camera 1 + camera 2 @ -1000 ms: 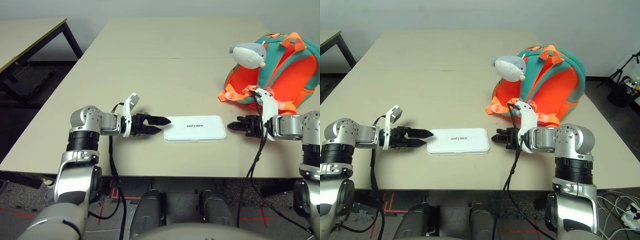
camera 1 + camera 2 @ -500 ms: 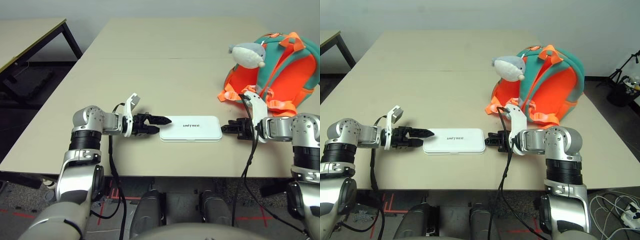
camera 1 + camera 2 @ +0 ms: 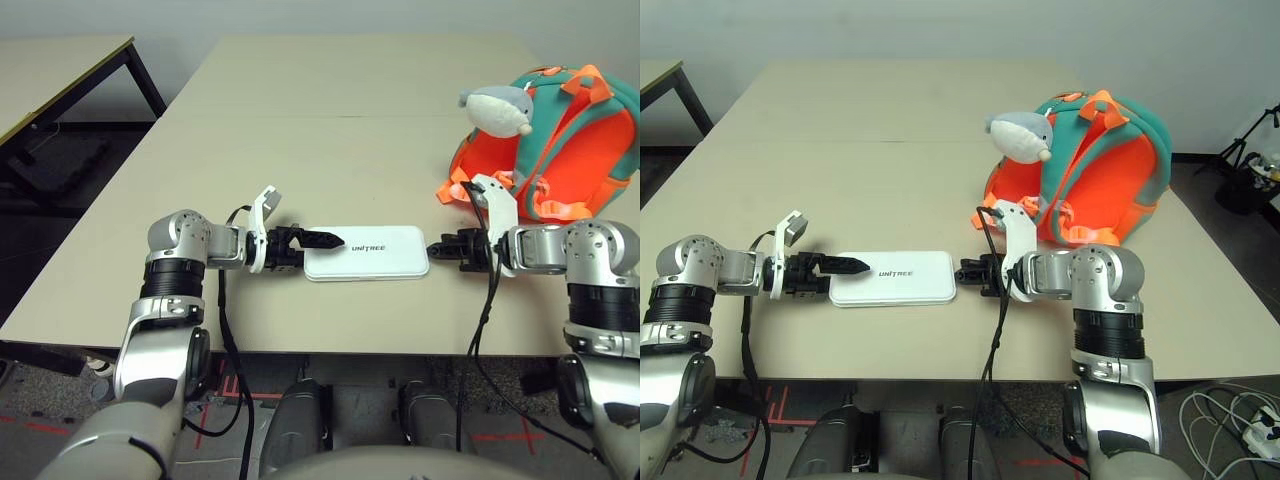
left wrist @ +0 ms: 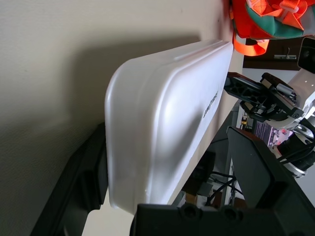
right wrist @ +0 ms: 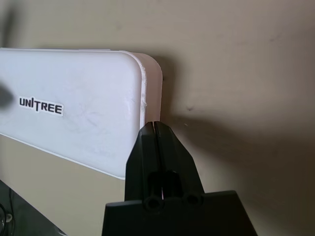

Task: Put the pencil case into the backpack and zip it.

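A: Right gripper point(image 5: 155, 129) — fingers pressed together, tip against the pencil case point(image 3: 366, 251)'s short edge. Left gripper point(image 3: 322, 241) is spread around the opposite end.

B: Yep, the case lies flat on the table point(image 3: 330, 150), between both claws — backpack point(image 3: 560, 140) sits well behind. Left wrist view shows that straddle best.

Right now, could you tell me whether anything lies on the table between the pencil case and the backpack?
Only the right gripper, shut at the pencil case's end; otherwise the table toward the backpack looks bare.

Beige table point(image 3: 350, 120); second table point(image 3: 50, 75) beside; pale wall point(image 3: 940, 25)
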### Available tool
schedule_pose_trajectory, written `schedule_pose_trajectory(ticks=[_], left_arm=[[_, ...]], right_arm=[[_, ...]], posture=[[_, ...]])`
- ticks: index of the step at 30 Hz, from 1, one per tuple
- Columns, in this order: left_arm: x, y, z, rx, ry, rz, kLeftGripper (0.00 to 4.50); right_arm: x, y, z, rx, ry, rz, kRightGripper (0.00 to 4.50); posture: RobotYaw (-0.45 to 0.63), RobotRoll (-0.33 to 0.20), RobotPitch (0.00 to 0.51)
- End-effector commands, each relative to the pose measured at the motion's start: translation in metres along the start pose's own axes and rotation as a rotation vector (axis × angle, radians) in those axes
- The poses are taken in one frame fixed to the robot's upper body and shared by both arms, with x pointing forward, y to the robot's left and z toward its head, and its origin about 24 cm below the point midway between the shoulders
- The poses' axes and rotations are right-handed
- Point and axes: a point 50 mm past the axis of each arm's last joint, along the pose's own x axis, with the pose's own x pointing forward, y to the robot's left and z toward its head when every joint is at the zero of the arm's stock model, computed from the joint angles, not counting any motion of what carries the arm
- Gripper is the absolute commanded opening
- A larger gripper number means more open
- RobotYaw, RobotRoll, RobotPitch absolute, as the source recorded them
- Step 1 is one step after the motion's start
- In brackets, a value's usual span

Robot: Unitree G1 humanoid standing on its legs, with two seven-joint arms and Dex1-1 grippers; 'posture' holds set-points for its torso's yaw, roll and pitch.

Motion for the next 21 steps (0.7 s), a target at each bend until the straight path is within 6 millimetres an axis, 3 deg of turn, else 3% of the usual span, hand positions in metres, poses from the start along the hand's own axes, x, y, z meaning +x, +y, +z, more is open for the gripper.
schedule_pose_trajectory(ticks=[1,5,8,15,21], left_arm=[[0.001,0.003,-0.004,-0.024,0.030,0.016,3.23],[-0.001,0.002,-0.006,-0.024,0.048,0.009,2.04],[-0.001,0.001,-0.005,-0.014,0.041,0.003,1.49],[-0.011,-0.013,0.004,0.052,-0.006,-0.046,1.41],[-0.033,-0.034,0.015,0.160,-0.086,-0.068,1.41]], right_arm=[[0.002,0.005,0.000,-0.005,0.033,0.020,0.00],[0.003,0.006,0.001,-0.005,0.029,0.021,0.00],[0.003,0.006,0.001,-0.005,0.025,0.022,0.00],[-0.008,0.007,0.002,-0.054,-0.008,0.007,0.00],[-0.052,0.007,0.004,-0.203,-0.105,-0.055,1.85]], posture=[[0.02,0.000,0.057],[0.02,0.000,0.055],[0.02,0.000,0.055],[0.02,0.000,0.056],[0.03,0.000,0.069]])
